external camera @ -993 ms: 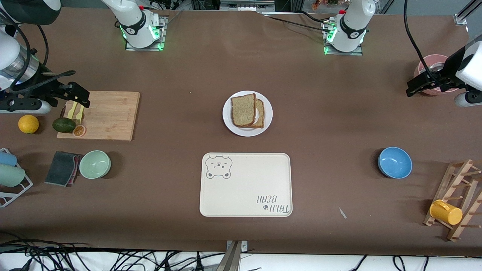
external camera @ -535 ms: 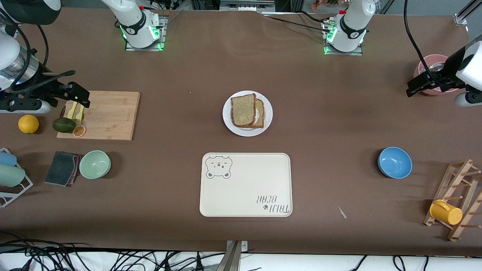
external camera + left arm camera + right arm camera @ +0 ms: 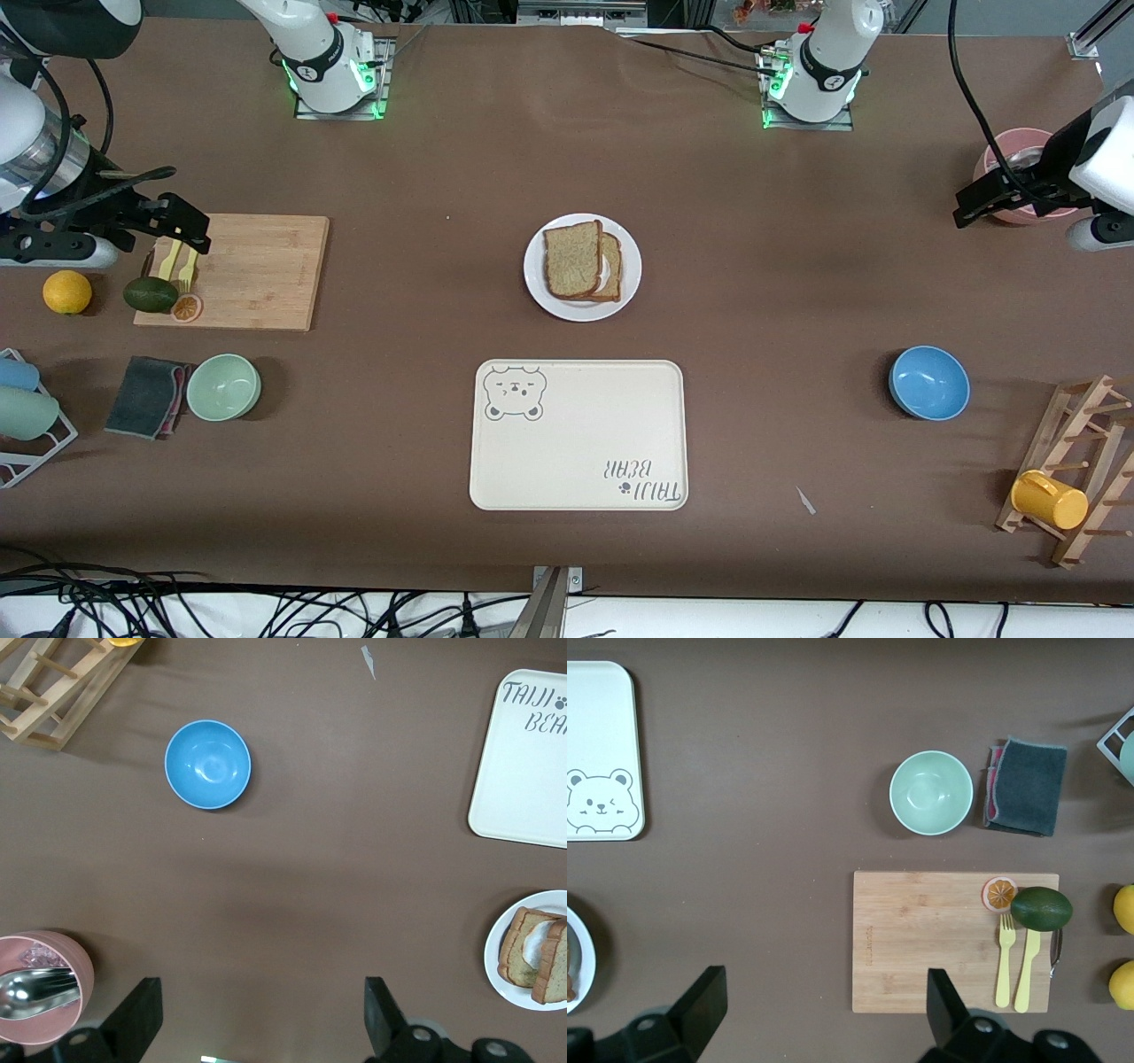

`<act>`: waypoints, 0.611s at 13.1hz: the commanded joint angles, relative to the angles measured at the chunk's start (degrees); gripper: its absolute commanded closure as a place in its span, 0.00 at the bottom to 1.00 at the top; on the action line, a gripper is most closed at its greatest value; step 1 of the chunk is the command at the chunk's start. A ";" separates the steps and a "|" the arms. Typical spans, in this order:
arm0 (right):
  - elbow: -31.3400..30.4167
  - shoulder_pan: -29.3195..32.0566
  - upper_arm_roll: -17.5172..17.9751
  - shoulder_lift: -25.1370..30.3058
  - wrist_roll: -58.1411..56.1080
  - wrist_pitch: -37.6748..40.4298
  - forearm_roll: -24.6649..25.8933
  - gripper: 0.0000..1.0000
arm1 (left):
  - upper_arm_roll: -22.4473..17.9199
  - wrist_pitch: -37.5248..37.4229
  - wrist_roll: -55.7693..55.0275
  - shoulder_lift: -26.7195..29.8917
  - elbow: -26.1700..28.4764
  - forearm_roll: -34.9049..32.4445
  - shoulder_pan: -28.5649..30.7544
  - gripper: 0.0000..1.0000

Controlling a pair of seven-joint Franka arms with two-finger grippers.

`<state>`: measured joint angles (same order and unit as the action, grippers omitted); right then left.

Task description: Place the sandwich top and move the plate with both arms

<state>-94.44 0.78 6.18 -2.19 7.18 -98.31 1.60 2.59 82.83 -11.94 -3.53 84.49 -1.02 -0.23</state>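
The white plate [image 3: 537,282] stands mid-table. On it the sandwich top [image 3: 571,259], a bare speckled brown slice, lies over the egg slice [image 3: 611,268], which sticks out toward the left arm's end. My left gripper [image 3: 974,204] hangs open and empty over the table by a pink cup, well away from the plate. Its wrist view shows its open gripper [image 3: 261,1019] and the plate [image 3: 496,970] at the frame's edge. My right gripper [image 3: 186,227] hangs open and empty over the cutting board's corner. Its wrist view shows its open gripper [image 3: 824,1005] and a sliver of plate [image 3: 586,961].
A cream bear tray [image 3: 578,443] lies nearer the camera than the plate. A blue bowl [image 3: 928,382], a pink cup [image 3: 1010,151] and a wooden rack [image 3: 1076,461] are at the left arm's end. A cutting board [image 3: 257,270], green bowl [image 3: 223,386] and cloth [image 3: 146,396] are at the right arm's end.
The left arm has not moved. The plate, the bread and the right arm have not moved.
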 commanded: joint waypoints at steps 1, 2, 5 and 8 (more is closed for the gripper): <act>0.40 0.19 0.49 0.52 4.31 1.10 -0.72 0.01 | -0.12 -1.09 0.51 0.19 -0.99 -0.30 0.41 0.00; 0.40 0.19 0.58 0.69 4.24 1.62 -0.72 0.01 | -0.21 -1.09 0.51 0.10 -0.99 -0.30 0.41 0.00; 0.75 0.19 0.41 0.69 4.42 2.33 -0.80 0.01 | -0.39 -1.09 0.07 0.19 -0.99 -0.30 0.67 0.00; 0.75 0.19 0.23 0.69 3.54 2.42 -0.72 0.01 | -0.57 -1.09 -0.02 0.10 -0.91 0.31 1.11 0.00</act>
<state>-94.34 0.77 6.41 -2.13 10.70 -97.27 1.60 1.86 82.82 -11.94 -3.53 84.49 -1.02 0.41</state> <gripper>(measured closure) 0.004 0.000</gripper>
